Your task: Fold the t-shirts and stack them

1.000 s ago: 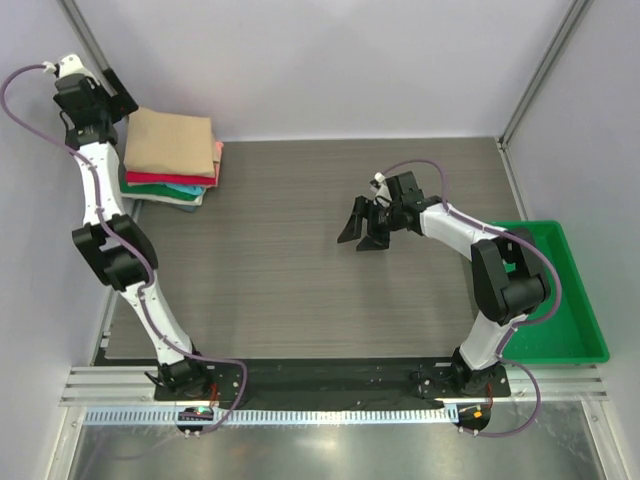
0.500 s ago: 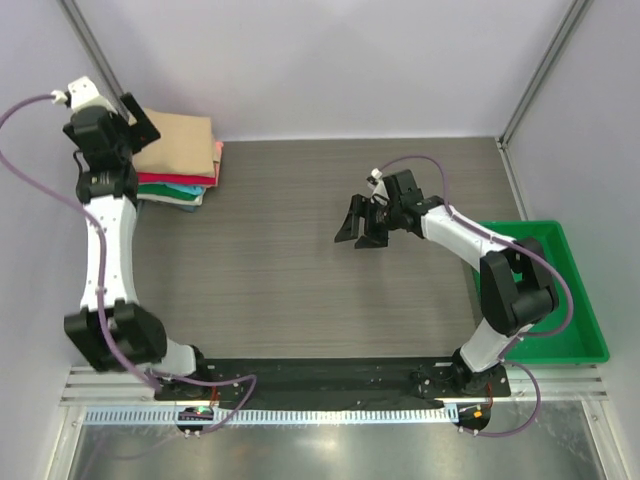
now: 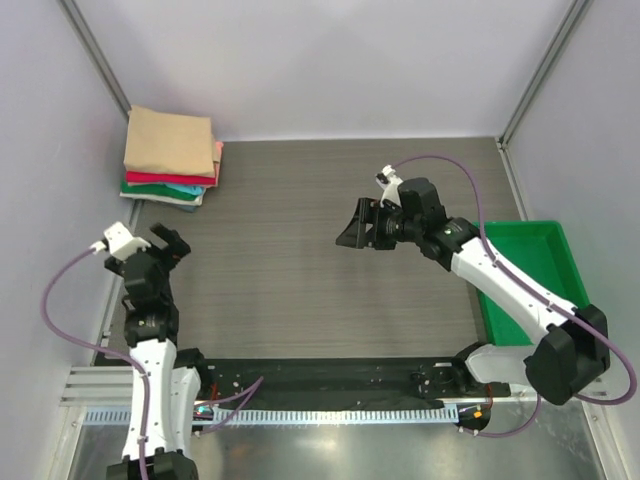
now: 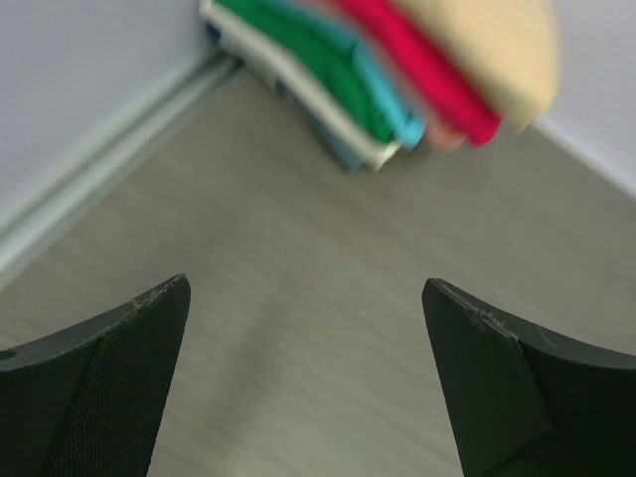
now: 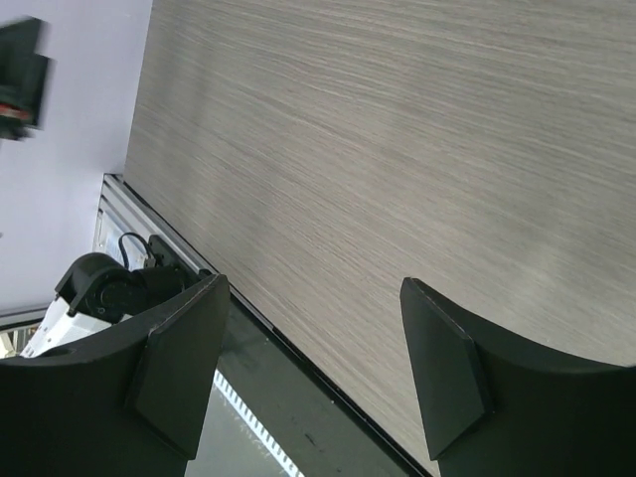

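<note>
Left end effector (image 3: 172, 243), jaws apart, empty: well apart from t-shirt stack (image 3: 170, 155), on its near side. Right end effector (image 3: 358, 225), jaws apart, empty: far to stack's right.

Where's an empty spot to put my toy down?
The middle of the table, between the t-shirts, left gripper and right gripper, is free; so is the strip behind the right gripper. Crowded: the t-shirts' corner, and the green tray under the right arm.
</note>
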`<state>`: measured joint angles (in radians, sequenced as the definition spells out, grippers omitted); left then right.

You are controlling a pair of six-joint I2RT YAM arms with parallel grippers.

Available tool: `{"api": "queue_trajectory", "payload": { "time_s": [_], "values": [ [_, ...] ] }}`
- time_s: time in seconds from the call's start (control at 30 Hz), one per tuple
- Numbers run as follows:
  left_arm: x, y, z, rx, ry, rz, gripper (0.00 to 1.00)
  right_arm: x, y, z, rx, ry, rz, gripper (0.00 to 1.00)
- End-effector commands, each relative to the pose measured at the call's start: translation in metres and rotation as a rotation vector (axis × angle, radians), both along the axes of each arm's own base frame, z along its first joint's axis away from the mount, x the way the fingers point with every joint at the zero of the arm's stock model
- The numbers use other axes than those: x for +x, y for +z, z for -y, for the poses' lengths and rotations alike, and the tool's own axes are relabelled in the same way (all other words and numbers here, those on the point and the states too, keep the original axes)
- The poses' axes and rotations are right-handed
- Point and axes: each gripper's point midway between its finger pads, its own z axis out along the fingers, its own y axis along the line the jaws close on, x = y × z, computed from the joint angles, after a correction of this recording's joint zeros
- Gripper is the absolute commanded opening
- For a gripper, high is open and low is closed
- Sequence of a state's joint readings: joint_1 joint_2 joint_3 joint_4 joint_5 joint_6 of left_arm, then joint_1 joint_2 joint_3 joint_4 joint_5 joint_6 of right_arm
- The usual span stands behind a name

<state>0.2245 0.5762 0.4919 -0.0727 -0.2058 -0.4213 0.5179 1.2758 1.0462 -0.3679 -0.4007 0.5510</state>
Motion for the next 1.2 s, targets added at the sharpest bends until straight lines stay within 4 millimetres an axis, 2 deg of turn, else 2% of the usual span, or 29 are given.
{"api": "queue_trajectory", "payload": {
  "time_s": [0.0, 0.03, 0.1, 0.13, 0.17, 0.2, 0.23, 0.3, 0.33, 0.47, 0.5, 0.53, 0.57, 0.67, 0.73, 0.77, 0.8, 0.83, 0.87, 1.0, 1.17],
  "values": [
    [0.003, -0.022, 0.001, -0.011, -0.001, 0.057, 1.00, -0.006, 0.012, 0.006, 0.022, -0.049, 0.053, 0.76],
    [0.005, -0.032, 0.001, -0.018, -0.003, 0.032, 0.99, -0.006, 0.014, 0.008, 0.022, -0.066, 0.063, 0.76],
    [0.010, -0.037, 0.004, -0.029, -0.015, 0.010, 0.94, -0.011, 0.019, 0.011, 0.038, -0.080, 0.081, 0.77],
    [0.014, -0.048, 0.010, -0.036, -0.026, -0.027, 0.93, -0.010, 0.022, 0.013, 0.045, -0.092, 0.096, 0.77],
    [0.017, -0.048, 0.003, -0.020, 0.029, -0.013, 0.93, -0.011, 0.023, 0.013, 0.049, -0.097, 0.100, 0.78],
    [0.019, -0.056, 0.006, 0.019, 0.023, -0.037, 0.93, -0.012, 0.025, 0.015, 0.059, -0.108, 0.104, 0.78],
    [0.024, -0.060, 0.019, 0.057, -0.007, -0.052, 0.93, -0.012, 0.025, 0.015, 0.061, -0.112, 0.105, 0.78],
    [0.030, -0.078, 0.019, 0.138, 0.029, -0.115, 0.94, -0.015, 0.025, 0.016, 0.066, -0.113, 0.102, 0.78],
    [0.034, -0.086, 0.027, 0.153, 0.014, -0.131, 0.93, -0.018, 0.028, 0.018, 0.073, -0.114, 0.111, 0.78],
    [0.053, -0.109, 0.037, 0.175, -0.017, -0.109, 0.94, -0.024, 0.032, 0.024, 0.084, -0.127, 0.130, 0.79],
    [0.057, -0.107, 0.035, 0.191, -0.010, -0.107, 0.92, -0.025, 0.031, 0.025, 0.083, -0.128, 0.129, 0.78],
    [0.063, -0.108, 0.045, 0.219, -0.084, -0.128, 0.91, -0.027, 0.032, 0.026, 0.085, -0.128, 0.132, 0.79],
    [0.071, -0.097, 0.050, 0.238, -0.109, -0.076, 0.91, -0.028, 0.034, 0.028, 0.085, -0.133, 0.139, 0.79],
    [0.080, -0.103, 0.051, 0.284, -0.129, -0.060, 0.95, -0.028, 0.031, 0.032, 0.071, -0.150, 0.145, 0.79],
    [0.083, -0.117, 0.055, 0.292, -0.160, -0.059, 0.97, -0.027, 0.029, 0.032, 0.065, -0.154, 0.138, 0.79],
    [0.091, -0.106, 0.060, 0.313, -0.187, 0.009, 0.97, -0.026, 0.027, 0.032, 0.061, -0.158, 0.132, 0.80],
    [0.095, -0.114, 0.063, 0.325, -0.210, -0.012, 0.93, -0.026, 0.027, 0.032, 0.060, -0.158, 0.129, 0.79],
    [0.097, -0.116, 0.063, 0.333, -0.201, -0.014, 0.94, -0.025, 0.025, 0.032, 0.055, -0.159, 0.126, 0.80],
    [0.093, -0.127, 0.059, 0.320, -0.191, -0.072, 0.96, -0.025, 0.025, 0.032, 0.052, -0.161, 0.125, 0.80],
    [0.101, -0.124, 0.058, 0.306, -0.192, -0.077, 0.98, -0.018, 0.021, 0.036, 0.020, -0.189, 0.141, 0.80],
    [0.100, -0.125, 0.058, 0.305, -0.193, -0.082, 1.00, 0.004, 0.020, 0.047, -0.049, -0.280, 0.181, 0.81]
  ]
}}
